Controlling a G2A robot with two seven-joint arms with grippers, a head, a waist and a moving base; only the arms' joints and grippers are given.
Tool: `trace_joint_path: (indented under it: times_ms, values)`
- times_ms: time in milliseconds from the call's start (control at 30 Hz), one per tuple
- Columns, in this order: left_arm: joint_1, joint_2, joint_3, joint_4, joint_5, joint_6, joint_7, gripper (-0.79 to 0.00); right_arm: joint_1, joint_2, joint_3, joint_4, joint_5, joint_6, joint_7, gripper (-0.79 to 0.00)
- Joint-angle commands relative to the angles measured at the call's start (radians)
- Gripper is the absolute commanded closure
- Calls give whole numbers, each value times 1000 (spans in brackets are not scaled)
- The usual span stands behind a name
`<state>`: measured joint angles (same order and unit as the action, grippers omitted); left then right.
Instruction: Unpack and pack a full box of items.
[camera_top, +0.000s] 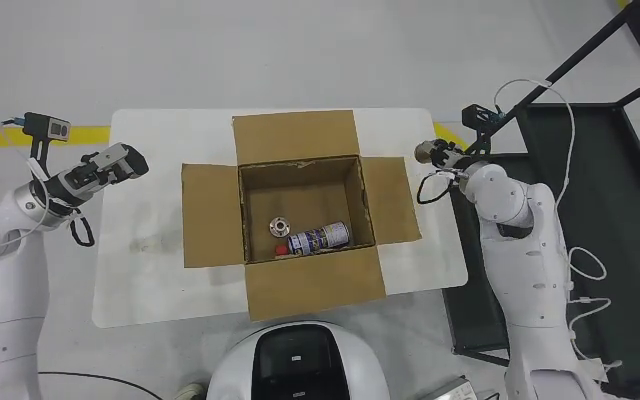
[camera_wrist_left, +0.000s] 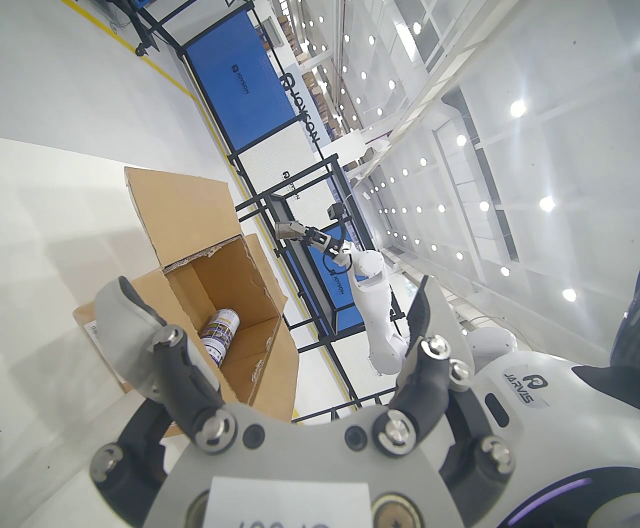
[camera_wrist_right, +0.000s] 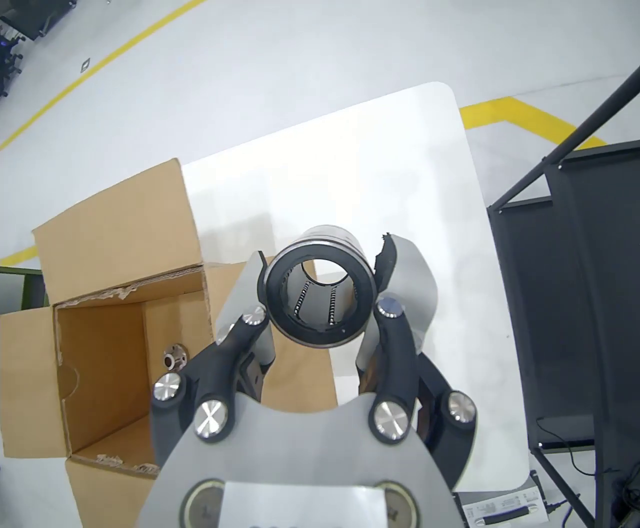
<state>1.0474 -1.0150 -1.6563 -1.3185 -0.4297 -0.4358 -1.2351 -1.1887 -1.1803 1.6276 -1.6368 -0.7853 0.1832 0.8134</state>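
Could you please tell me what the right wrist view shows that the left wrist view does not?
Right wrist view: the ball rows inside the hollow metal cylinder clamped in the right gripper, and a small flanged metal part in the cardboard box. Left wrist view: the left gripper, jaws open and empty, and a can lying in the box. Both: the open box and the white table.

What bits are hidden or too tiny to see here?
Top view: small metal part in the box, too small to identify.
Left wrist view: can, partly hidden behind the box's near wall.
Right wrist view: metal cylinder's sides, covered by the fingers holding it; box floor, mostly behind its wall.
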Motion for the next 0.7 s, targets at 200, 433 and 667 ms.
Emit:
trace_joint_path:
  times_ms: [200,433,667]
  values:
    - [0,0,0,0,0,0,0,-785,85,-2,-47,244,-13,-2,-40,0]
    - [0,0,0,0,0,0,0,-785,148,-10,-98,411,-2,-9,-81,0]
    - [0,0,0,0,0,0,0,-785,195,-20,-152,549,-21,37,-136,0]
